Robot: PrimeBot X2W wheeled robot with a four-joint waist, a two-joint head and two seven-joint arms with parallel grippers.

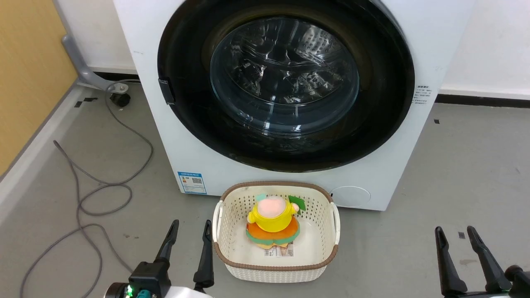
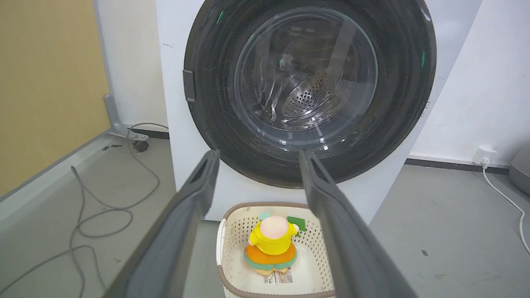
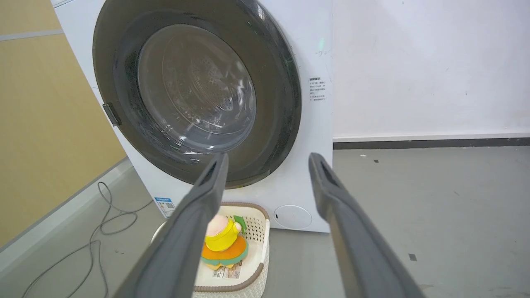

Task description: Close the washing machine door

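The washing machine [image 1: 198,161] is a big white front-loader straight ahead. The washing machine door [image 1: 285,78] is a round glossy black ring with a clear glass window. It lies flush against the white front, its small handle [image 1: 167,90] on the left edge. The perforated steel drum shows through the glass [image 2: 308,78]. My left gripper [image 1: 189,229] hangs open low beside the basket, holding nothing, well short of the door [image 3: 194,91]. My right gripper [image 1: 454,228] stands open at the lower right, also holding nothing. Both wrist views look between spread fingers [image 2: 207,174] [image 3: 323,178].
A cream basket [image 1: 219,252] with a yellow and orange plush toy [image 1: 273,219] stands on the floor right before the machine. Grey cables [image 1: 103,186] loop over the floor at the left by a yellow wall. A blue sticker [image 1: 192,182] and round cap [image 1: 350,196] mark the machine's base.
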